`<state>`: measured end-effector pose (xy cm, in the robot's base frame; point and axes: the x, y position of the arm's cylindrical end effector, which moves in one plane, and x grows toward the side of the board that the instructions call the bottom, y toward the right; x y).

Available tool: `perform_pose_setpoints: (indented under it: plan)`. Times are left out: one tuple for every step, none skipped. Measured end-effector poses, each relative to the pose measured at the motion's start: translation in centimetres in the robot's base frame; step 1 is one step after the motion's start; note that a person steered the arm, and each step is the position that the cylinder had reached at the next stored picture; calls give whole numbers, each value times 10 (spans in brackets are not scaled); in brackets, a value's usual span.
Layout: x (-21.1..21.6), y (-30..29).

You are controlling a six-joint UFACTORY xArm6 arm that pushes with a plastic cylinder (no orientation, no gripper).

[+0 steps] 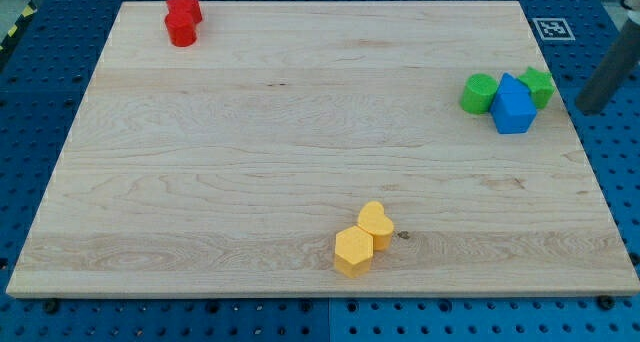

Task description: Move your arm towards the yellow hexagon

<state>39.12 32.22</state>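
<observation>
The yellow hexagon (353, 251) lies near the board's bottom edge, a little right of centre. A yellow heart-shaped block (376, 223) touches it at its upper right. My tip (589, 109) is at the view's right edge, just off the wooden board (250, 152), far up and to the right of the yellow hexagon. It is close to the right of the green and blue cluster and touches no block.
A blue block (513, 106) sits at the right between a green round block (479, 93) and a green star-like block (538, 85). Two red blocks (183, 20) touch at the top left. A fiducial tag (550, 28) marks the board's top right corner.
</observation>
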Motion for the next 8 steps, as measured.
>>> perform_pose_setpoints:
  plan:
    - [-15, -18]
    - [-19, -42]
    - [-19, -51]
    - [-21, -23]
    - [2, 9]
    - [59, 5]
    - [122, -38]
    - [171, -89]
